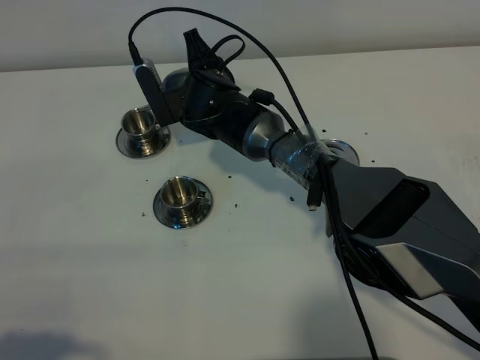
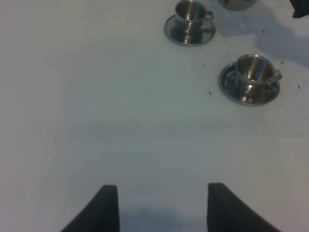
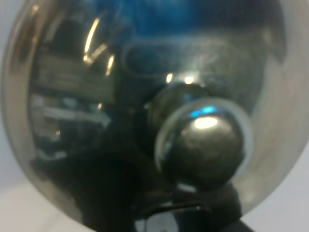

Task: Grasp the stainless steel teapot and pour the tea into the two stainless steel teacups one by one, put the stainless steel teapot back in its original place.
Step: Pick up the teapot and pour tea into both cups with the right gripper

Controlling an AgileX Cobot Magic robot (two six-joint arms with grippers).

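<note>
The stainless steel teapot [image 3: 145, 87] fills the right wrist view, with its domed lid and knob [image 3: 203, 140] facing the camera. In the exterior high view only a sliver of the teapot [image 1: 175, 82] shows behind the right arm, just right of the far teacup [image 1: 141, 122]. My right gripper [image 1: 196, 69] is shut on the teapot; its fingers are mostly hidden. The near teacup [image 1: 180, 193] stands on its saucer. Both teacups also show in the left wrist view, the far one [image 2: 189, 14] and the near one [image 2: 252, 72]. My left gripper [image 2: 161, 208] is open and empty over bare table. The round steel disc [image 1: 343, 148] lies partly behind the right arm.
The right arm [image 1: 300, 157] with its cables stretches diagonally across the table from the lower right to the far left. Small dark specks [image 1: 229, 177] lie scattered on the white table [image 1: 75, 262].
</note>
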